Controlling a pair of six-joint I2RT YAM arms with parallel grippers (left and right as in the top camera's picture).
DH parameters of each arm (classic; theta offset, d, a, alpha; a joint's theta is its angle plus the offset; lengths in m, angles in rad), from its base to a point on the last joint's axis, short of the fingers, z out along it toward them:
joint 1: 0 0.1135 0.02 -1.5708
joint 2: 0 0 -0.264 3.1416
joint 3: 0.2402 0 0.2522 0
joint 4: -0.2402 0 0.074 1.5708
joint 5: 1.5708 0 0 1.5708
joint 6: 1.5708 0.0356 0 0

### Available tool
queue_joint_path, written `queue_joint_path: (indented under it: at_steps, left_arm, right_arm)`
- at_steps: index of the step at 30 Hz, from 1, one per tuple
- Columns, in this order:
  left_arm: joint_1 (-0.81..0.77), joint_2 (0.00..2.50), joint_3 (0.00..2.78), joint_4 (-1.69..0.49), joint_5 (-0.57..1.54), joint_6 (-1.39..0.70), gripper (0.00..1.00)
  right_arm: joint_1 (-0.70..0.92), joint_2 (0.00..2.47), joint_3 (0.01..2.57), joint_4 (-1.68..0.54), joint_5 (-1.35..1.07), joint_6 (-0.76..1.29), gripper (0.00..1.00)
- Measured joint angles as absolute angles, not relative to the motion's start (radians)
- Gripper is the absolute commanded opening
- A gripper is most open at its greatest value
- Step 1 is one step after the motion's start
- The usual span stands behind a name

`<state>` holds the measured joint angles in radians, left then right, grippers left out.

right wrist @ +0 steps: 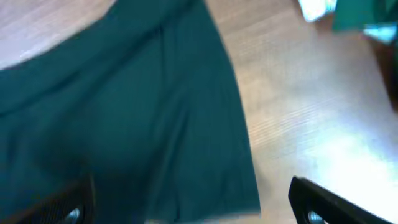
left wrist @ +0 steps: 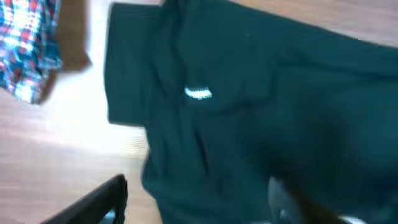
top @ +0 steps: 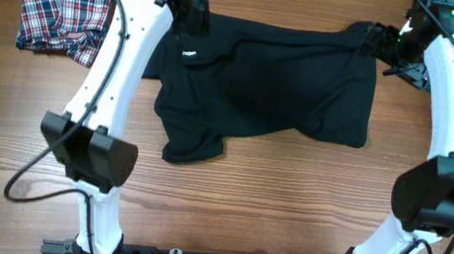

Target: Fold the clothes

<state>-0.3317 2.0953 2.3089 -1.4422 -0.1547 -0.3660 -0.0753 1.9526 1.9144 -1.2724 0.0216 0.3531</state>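
at the upper corners of the rumpled black collared shirt (top: 274, 81), left hand (left wrist: 198, 204) and right hand (right wrist: 186, 202) hover agape; best to pinch both evenly.

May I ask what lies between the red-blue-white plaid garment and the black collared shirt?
Only bare wooden table, shown clearly in the left wrist view.

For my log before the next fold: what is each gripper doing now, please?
Left gripper: open, over the black shirt, holding nothing.
Right gripper: open, over the black shirt's edge, holding nothing.
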Motion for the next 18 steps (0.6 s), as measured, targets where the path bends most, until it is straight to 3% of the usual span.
queue_joint_path:
  at_steps: [2,5,7,11,12,16,18]
  left_arm:
    - [-0.351,2.095,2.305,-1.618,-0.133,-0.394,0.43]
    - [-0.368,2.125,2.187,-1.621,-0.110,-0.418,0.05]
    - [-0.374,2.144,2.095,-1.581,-0.091,-0.437,0.04]
    - [-0.379,2.149,1.862,-1.525,-0.020,-0.440,0.04]
    - [-0.380,2.151,1.810,-1.513,-0.008,-0.440,0.04]
    - [-0.389,2.160,1.748,-1.481,0.021,-0.444,0.04]
    - [-0.401,2.160,1.745,-1.460,0.039,-0.447,0.04]
  right_arm:
    - [-0.075,1.950,1.903,-1.305,0.005,0.342,0.98]
    - [-0.075,1.953,1.824,-1.258,-0.007,0.334,0.95]
    - [-0.075,1.957,1.763,-1.194,-0.008,0.334,0.90]
    - [-0.075,1.966,1.633,-1.066,-0.008,0.316,0.39]
    - [-0.075,1.966,1.612,-1.047,-0.008,0.318,0.32]
    - [-0.075,1.967,1.545,-0.931,-0.008,0.317,0.07]
    - [-0.075,1.967,1.522,-0.880,-0.008,0.316,0.04]
